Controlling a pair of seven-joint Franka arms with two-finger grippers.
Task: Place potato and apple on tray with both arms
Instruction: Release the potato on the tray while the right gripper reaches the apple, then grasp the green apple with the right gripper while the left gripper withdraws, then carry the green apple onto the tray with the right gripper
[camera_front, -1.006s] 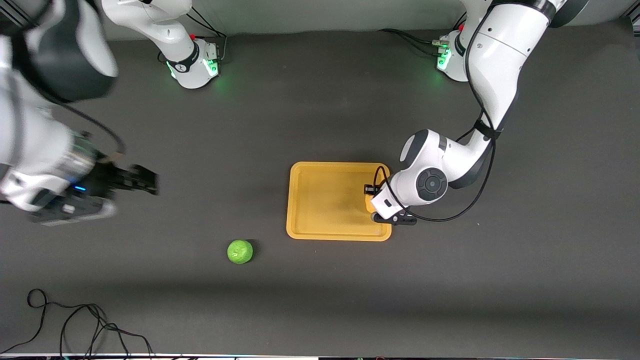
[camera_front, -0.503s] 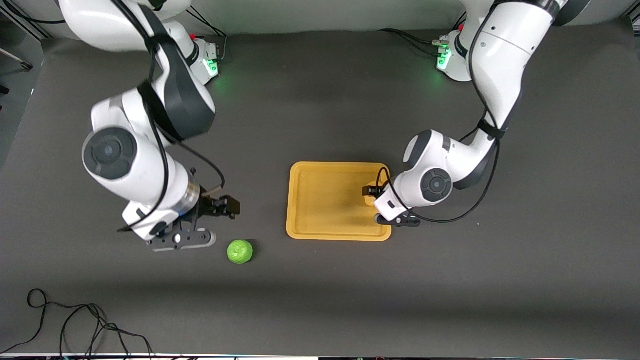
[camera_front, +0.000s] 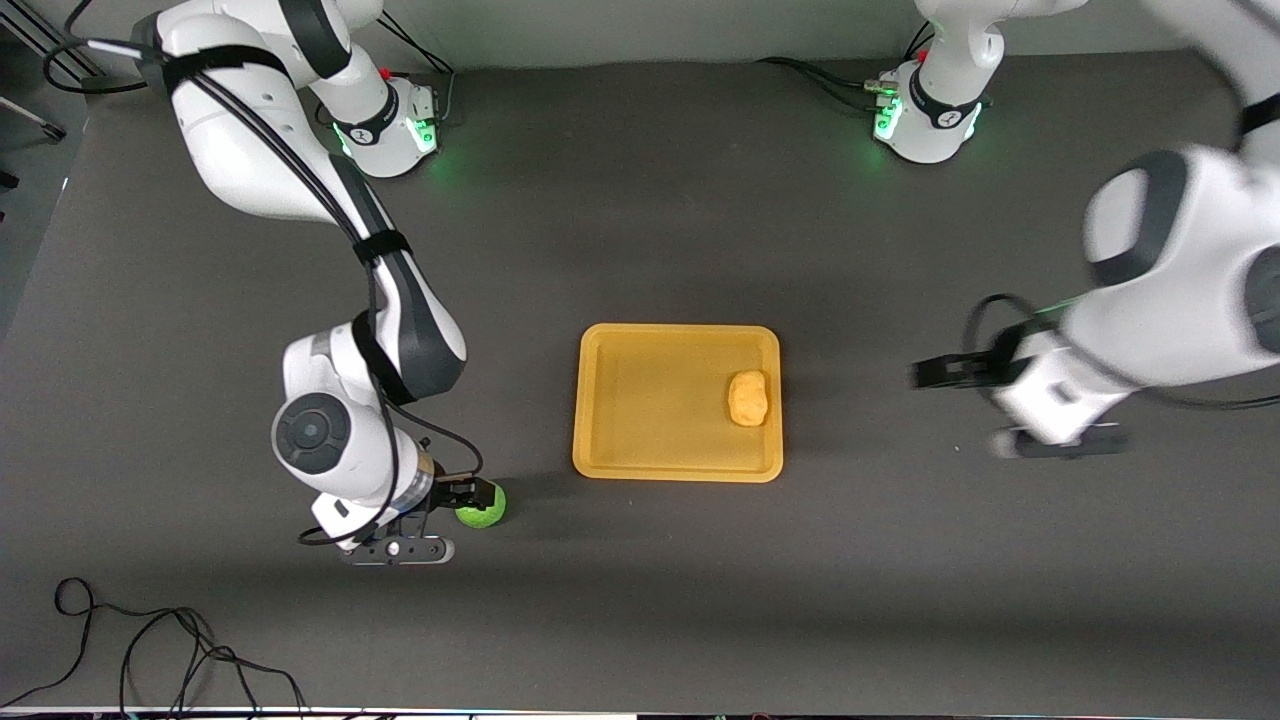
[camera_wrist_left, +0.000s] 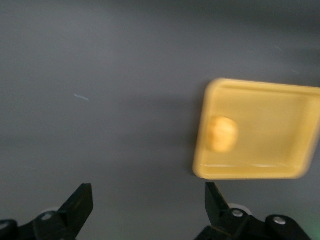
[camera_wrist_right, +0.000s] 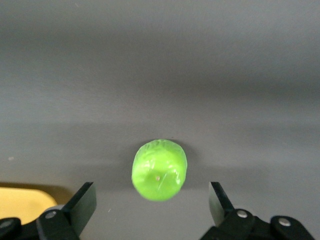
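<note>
The potato (camera_front: 748, 397) lies on the tray (camera_front: 650, 420), near its edge toward the left arm's end. It also shows in the left wrist view (camera_wrist_left: 222, 134) on the tray (camera_wrist_left: 270, 115). My left gripper (camera_front: 990, 410) is open and empty, up over the bare table off the tray's end toward the left arm. The apple (camera_front: 486, 505) lies on the table, nearer the front camera than the tray, toward the right arm's end. My right gripper (camera_front: 440, 520) is open and still well above it. In the right wrist view the apple (camera_wrist_right: 159, 170) sits beyond the open fingertips (camera_wrist_right: 85, 200), untouched.
A black cable (camera_front: 150, 650) lies looped near the table's front edge at the right arm's end. The two green-lit bases (camera_front: 390, 125) stand along the back edge. A corner of the tray (camera_wrist_right: 22, 202) shows in the right wrist view.
My left gripper has let go of the potato on the tray and swung off toward the left arm's end. My right arm is coming down toward the apple.
</note>
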